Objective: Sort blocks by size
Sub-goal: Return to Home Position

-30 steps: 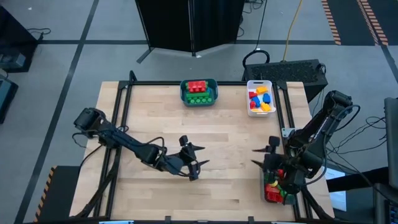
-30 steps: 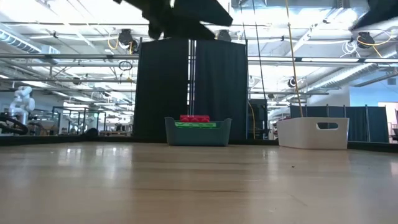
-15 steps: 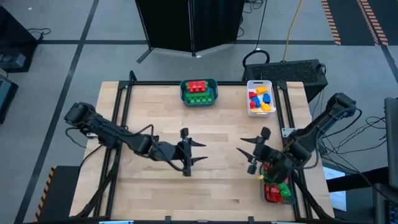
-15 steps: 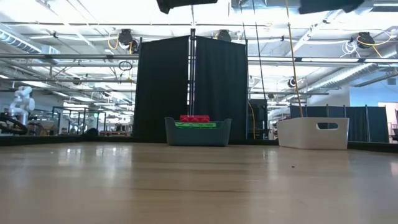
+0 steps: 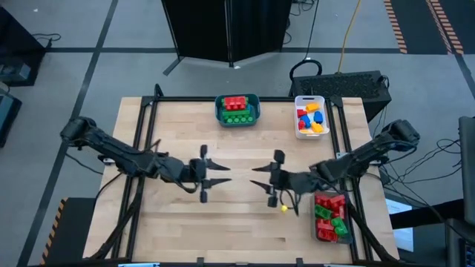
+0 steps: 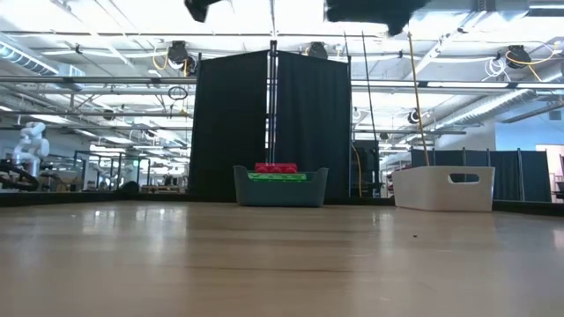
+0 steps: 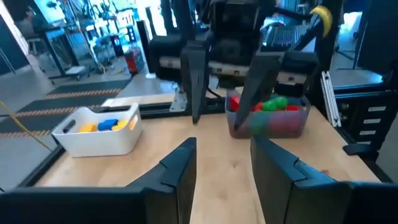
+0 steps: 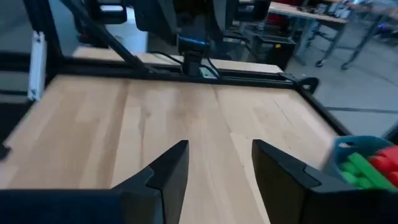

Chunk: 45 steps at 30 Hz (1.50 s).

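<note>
Cut off: in the low view only dark scraps of my arms show along the top edge, and I cannot tell which is which. My right wrist view catches just a corner of the teal bin (image 8: 343, 149).
Hidden: in the low view the white bin (image 6: 443, 188) walls off whatever lies in it.
Hard to make out: a small yellow spot (image 5: 283, 208) under my right wrist; whether it is a block or part of me, I cannot tell.
Blocks: all the blocks (image 5: 237, 104) I can see sit in bins. Red and green ones lie in rows in the teal bin at the table's (image 5: 185, 222) far edge. Blue, yellow and red ones are in the white bin near the far right corner. Red and green ones fill the clear bin (image 5: 317, 222) at the near right edge.
Left gripper (image 5: 223, 175): over mid-table, fingers spread, holding nothing.
Right gripper (image 5: 256, 178): facing it and near, fingers spread and empty.
</note>
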{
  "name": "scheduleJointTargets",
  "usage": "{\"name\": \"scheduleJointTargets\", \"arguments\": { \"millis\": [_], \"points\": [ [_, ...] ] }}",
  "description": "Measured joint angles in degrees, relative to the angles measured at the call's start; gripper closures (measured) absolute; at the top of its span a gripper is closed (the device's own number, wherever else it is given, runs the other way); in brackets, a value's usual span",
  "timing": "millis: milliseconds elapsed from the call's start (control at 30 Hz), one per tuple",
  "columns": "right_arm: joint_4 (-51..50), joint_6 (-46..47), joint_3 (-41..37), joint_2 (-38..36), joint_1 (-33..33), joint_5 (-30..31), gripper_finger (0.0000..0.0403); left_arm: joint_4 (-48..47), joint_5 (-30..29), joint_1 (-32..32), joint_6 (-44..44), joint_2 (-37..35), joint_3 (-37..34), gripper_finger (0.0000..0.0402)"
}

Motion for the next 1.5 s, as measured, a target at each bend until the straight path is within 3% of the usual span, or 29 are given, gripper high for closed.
{"name": "scheduleJointTargets", "arguments": {
  "millis": [200,433,500,600,867,1100,1300,1500],
  "points": [
    [10.3,-0.1,0.0,2.5,-8.2,-15.3,0.0279,-0.4,0.1,0.1,3.4,-8.3,-6.5,0.0277],
    [11.2,-2.6,0.0,1.8,-14.8,-18.8,0.0356,1.2,0.2,0.9,3.2,-16.7,-13.7,0.0277],
    [10.5,-2.7,0.0,1.4,-16.1,-22.3,0.0383,1.1,0.2,0.8,3.2,-18.8,-15.6,0.0277],
    [7.9,-2.8,0.0,0.5,-17.0,-25.1,0.0398,1.0,0.5,0.9,3.2,-21.4,-18.0,0.0277],
    [2.4,-4.3,-0.1,-5.3,-16.5,-25.2,0.0402,1.4,3.1,0.7,-2.0,-25.8,-22.7,0.0289],
    [-4.1,-6.2,-1.5,-13.1,-14.9,-24.8,0.0403,1.3,3.2,-0.5,-5.8,-26.1,-24.6,0.0387],
    [-0.3,-5.0,-13.2,-22.6,-13.3,-19.4,0.0403,1.2,0.4,-3.0,-10.1,-26.2,-25.3,0.0399],
    [8.3,-2.9,-25.6,-34.5,-13.3,-19.5,0.0403,1.2,-5.3,-5.6,-10.2,-26.2,-25.3,0.0401]
  ]
}}
